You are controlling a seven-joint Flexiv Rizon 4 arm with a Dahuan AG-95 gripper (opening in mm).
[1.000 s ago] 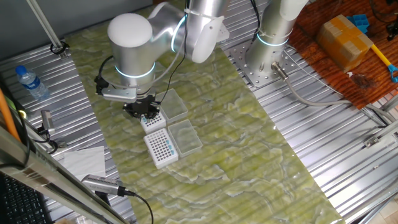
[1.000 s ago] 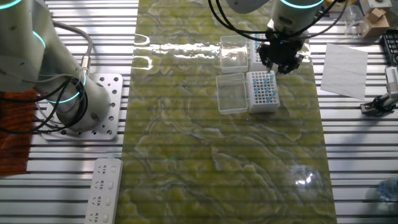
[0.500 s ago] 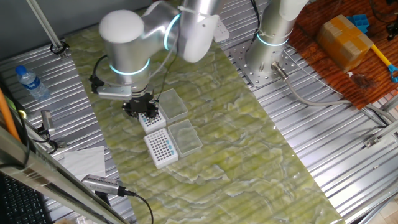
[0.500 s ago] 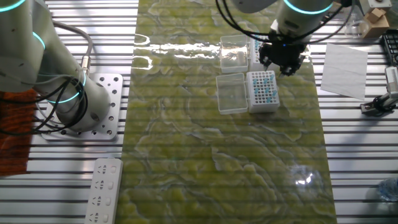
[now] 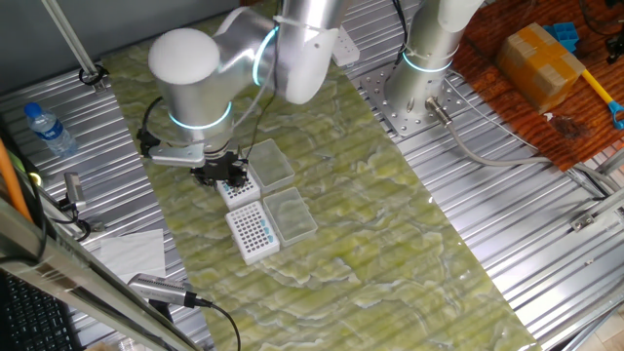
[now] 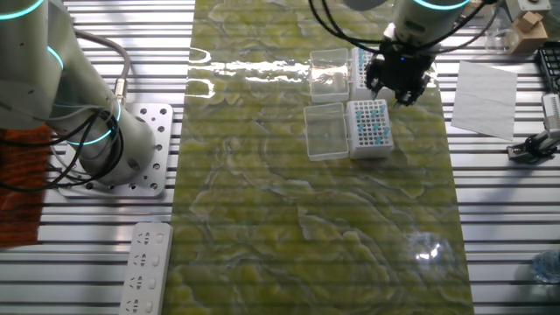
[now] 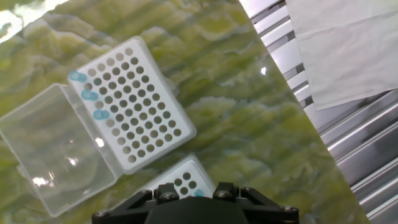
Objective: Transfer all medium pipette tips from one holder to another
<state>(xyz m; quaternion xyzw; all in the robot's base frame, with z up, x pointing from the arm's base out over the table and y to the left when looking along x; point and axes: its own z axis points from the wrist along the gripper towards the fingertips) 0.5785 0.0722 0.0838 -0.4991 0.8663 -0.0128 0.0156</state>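
Since the earlier frames the gripper has kept its place in one fixed view, so that it still hangs over the far rack. The green patterned mat fills the middle of that view, with the ribbed metal table around it. In the hand view a near rack sits at centre left with its clear lid hinged open toward the left edge; the medium pipette tips there show as three blue tops along its left column, the other holes dark. The far rack peeks out at the bottom, just above the gripper body. A white paper sheet lies upper right. The fingers stand partly open and hold no tip.
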